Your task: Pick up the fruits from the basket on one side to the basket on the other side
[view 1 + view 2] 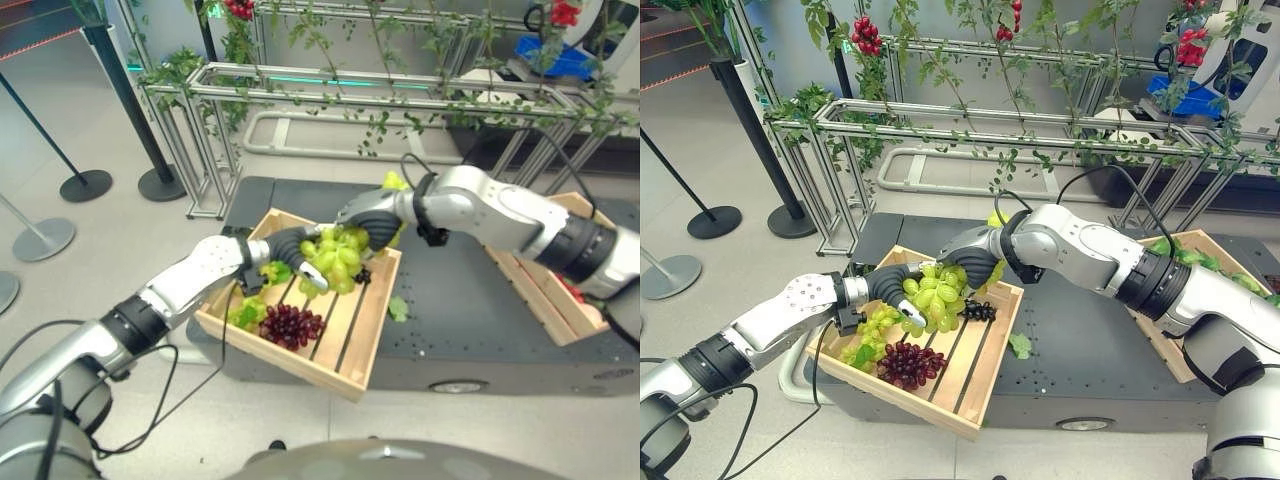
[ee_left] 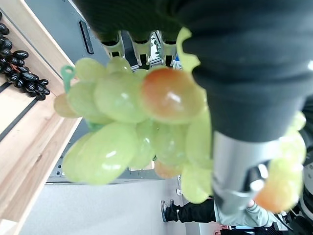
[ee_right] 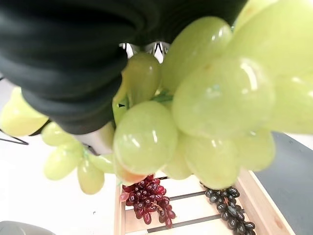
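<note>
Green grapes (image 1: 338, 258) hang between both hands above the near crate (image 1: 345, 370); we judge our left hand (image 1: 300, 245) and right hand (image 1: 372, 218), the left open and the right curled on them, mid-handover.

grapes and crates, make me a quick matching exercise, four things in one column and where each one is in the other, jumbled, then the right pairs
Things
1. green grape bunch
2. dark red grape bunch
3. black grape bunch
4. loose green leaf

Places
A. on the dark platform, just outside the near crate
B. held up between the left hand and the right hand
C. on the crate's slats at its front, nearest the robot
D. on the crate's slats near the side facing the far crate

Pairs: 1-B, 2-C, 3-D, 4-A
</note>
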